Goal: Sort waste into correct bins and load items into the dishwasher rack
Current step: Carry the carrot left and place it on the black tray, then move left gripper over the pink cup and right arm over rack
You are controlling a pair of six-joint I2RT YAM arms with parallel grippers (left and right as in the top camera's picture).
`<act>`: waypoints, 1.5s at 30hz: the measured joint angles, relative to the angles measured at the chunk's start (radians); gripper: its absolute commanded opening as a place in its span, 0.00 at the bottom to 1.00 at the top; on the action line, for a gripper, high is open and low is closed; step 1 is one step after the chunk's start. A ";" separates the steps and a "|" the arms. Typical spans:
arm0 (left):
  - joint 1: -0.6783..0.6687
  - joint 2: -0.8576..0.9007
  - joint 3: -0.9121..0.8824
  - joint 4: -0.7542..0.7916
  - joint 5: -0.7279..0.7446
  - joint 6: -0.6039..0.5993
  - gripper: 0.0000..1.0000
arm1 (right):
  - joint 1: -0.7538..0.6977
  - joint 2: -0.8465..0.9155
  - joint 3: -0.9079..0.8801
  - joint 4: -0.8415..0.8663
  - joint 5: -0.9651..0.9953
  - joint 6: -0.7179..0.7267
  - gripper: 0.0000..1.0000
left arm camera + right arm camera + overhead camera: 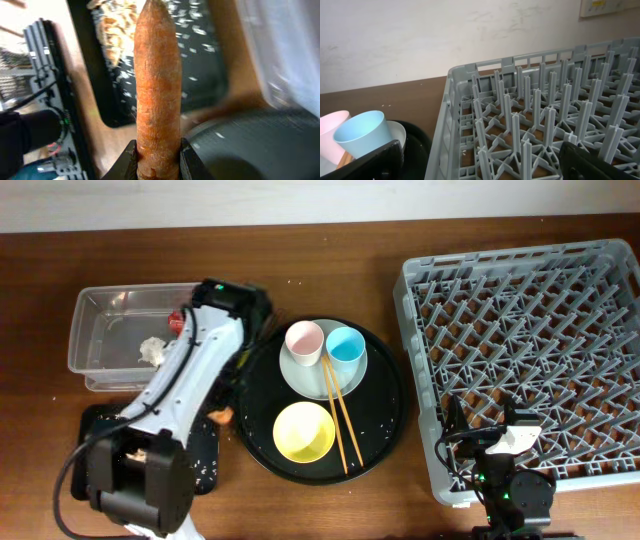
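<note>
The left arm (190,370) has a smooth white shell between black joints and a boxy black base, with 1 black cable (64,478) curving beside it. The right arm (505,480) is mostly black (a white cap near the wrist, a small green light lower down). Its 2 fingers (370,162) are matte black.

carrot-like stick (157,90): lower end cut off by the bottom edge, between the finger tips of the left gripper (157,162). clear tub (285,45): blurred, at right. shallow black tray (205,465): largely hidden under the left arm (190,370). pink cup (330,127): cut by the left edge. dishwasher rack (520,330): right rim cut off.
</note>
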 measured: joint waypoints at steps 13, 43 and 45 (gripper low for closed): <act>0.338 0.000 -0.300 0.144 -0.005 0.010 0.23 | 0.000 0.000 0.000 0.000 0.000 0.000 0.98; 0.338 -0.185 0.175 0.306 0.132 0.202 0.98 | 0.000 0.000 0.000 0.000 0.000 0.001 0.98; 0.339 -0.185 0.175 0.406 0.185 0.334 0.98 | 0.000 0.000 0.000 0.000 0.000 0.000 0.98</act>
